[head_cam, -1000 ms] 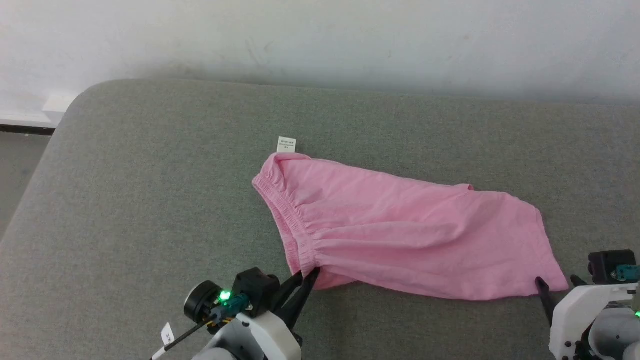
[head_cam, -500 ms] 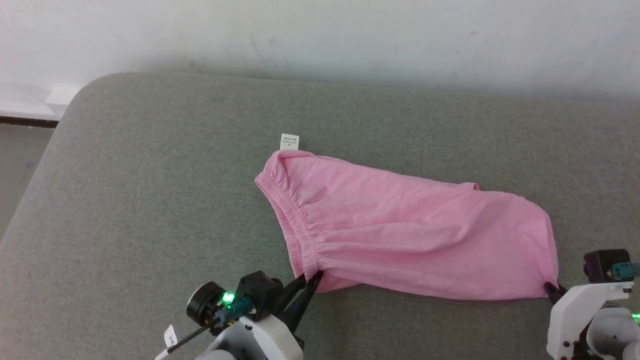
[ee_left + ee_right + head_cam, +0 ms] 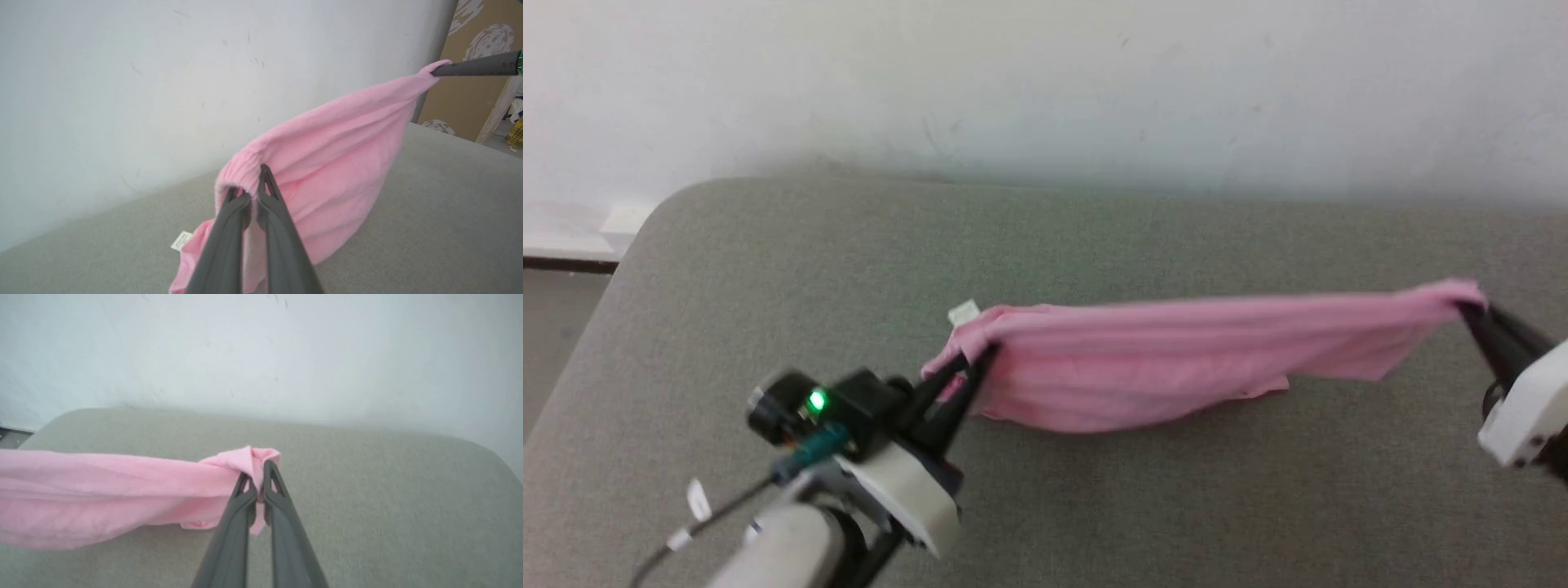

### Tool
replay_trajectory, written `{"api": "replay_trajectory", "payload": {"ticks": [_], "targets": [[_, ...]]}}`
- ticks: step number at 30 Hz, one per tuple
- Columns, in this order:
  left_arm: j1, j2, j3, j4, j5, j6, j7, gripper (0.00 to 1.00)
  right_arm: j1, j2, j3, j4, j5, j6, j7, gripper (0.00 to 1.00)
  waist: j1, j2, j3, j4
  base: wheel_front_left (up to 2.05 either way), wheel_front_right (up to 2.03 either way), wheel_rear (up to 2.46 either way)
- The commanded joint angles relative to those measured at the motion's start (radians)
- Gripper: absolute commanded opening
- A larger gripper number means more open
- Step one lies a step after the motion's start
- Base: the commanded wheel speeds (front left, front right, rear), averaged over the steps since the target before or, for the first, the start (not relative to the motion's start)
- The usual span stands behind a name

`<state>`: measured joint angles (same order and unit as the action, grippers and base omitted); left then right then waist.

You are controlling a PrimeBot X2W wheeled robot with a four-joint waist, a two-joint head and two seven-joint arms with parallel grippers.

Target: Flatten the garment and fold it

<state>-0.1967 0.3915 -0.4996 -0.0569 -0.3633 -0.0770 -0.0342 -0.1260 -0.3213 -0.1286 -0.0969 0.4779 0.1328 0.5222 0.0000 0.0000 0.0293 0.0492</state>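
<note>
The pink shorts hang in the air as a long band stretched sideways between the two arms, above the middle of the grey fabric-topped desk. The top edge runs nearly taut from one grip to the other, and the lower edge sags in a loose belly towards the left end; whether that belly brushes the desk I cannot tell. The left pincer is clamped narrow on the gathered waistband, its two dark fingers pressed together with pink cloth pinched between them in the left wrist view. The small white label sticks out just beside that grip, on the far side. The right pincer is likewise closed tight on a bunched corner of the leg end, near the right border of the head view, and the right wrist view shows a little tuft of cloth poking past its fingertips. Under and around the shorts the desk top lies bare, with wide room towards the near edge and to the left, where a rounded corner drops off to the floor. The far edge meets a plain white wall, fairly close behind the shorts. Beyond the right end, the left wrist view shows a brown patterned board leaning by the wall.
</note>
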Motion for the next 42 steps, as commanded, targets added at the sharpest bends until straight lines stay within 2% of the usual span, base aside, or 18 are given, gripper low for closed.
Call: {"api": "replay_trajectory", "payload": {"ticks": [1,5,10,15,20,25,30,34,39,42], "targets": [[-0.042,0.02,0.02,-0.029,-0.004,0.005,0.012,0.0,-0.039,-0.005,-0.008,-0.026,0.024,-0.002,0.015,0.0,0.0,0.0,-0.034,-0.015,0.0,0.0,0.0],[-0.143,0.069,0.089,-0.114,-0.032,-0.001,0.064,0.0,-0.157,-0.039,-0.004,-0.087,0.069,-0.002,0.077,0.0,0.0,0.0,-0.07,-0.024,0.0,0.0,0.0],[-0.256,0.115,0.164,-0.179,-0.08,-0.003,0.139,0.0,-0.315,-0.032,-0.001,-0.12,0.111,-0.002,0.154,0.0,0.0,0.0,-0.091,-0.037,0.0,0.0,0.0],[-0.337,0.152,0.209,-0.211,-0.103,0.0,0.203,0.0,-0.45,-0.042,0.019,-0.113,0.094,-0.002,0.216,0.0,0.0,0.0,-0.054,-0.056,0.0,0.0,0.0],[-0.415,0.148,0.214,-0.174,-0.139,-0.001,0.264,0.0,-0.58,-0.089,0.074,-0.03,0.061,-0.002,0.213,0.0,0.0,0.0,0.035,-0.074,0.0,0.0,0.0],[-0.55,0.109,0.177,-0.054,-0.172,-0.02,0.304,0.0,-0.743,-0.138,0.15,0.106,0.027,-0.002,0.137,0.0,0.0,0.0,0.17,-0.098,0.0,0.0,0.0],[-0.759,0.077,0.133,0.115,-0.147,-0.038,0.291,0.0,-0.949,-0.144,0.211,0.294,-0.009,-0.002,-0.007,0.0,0.0,0.0,0.307,-0.132,0.0,0.0,0.0],[-0.939,0.045,0.114,0.259,-0.107,-0.045,0.212,0.0,-1.089,-0.141,0.251,0.439,-0.053,-0.002,-0.134,0.0,0.0,0.0,0.385,-0.147,0.0,0.0,0.0],[-1.033,0.01,0.087,0.394,-0.07,-0.048,0.113,0.0,-1.148,-0.12,0.287,0.56,-0.059,-0.002,-0.238,0.0,0.0,0.0,0.419,-0.15,0.0,0.0,0.0],[-1.031,-0.026,0.055,0.475,-0.059,-0.049,0.044,0.0,-1.129,-0.104,0.317,0.625,-0.04,-0.002,-0.298,0.0,0.0,0.0,0.43,-0.144,0.0,0.0,0.0]]}}
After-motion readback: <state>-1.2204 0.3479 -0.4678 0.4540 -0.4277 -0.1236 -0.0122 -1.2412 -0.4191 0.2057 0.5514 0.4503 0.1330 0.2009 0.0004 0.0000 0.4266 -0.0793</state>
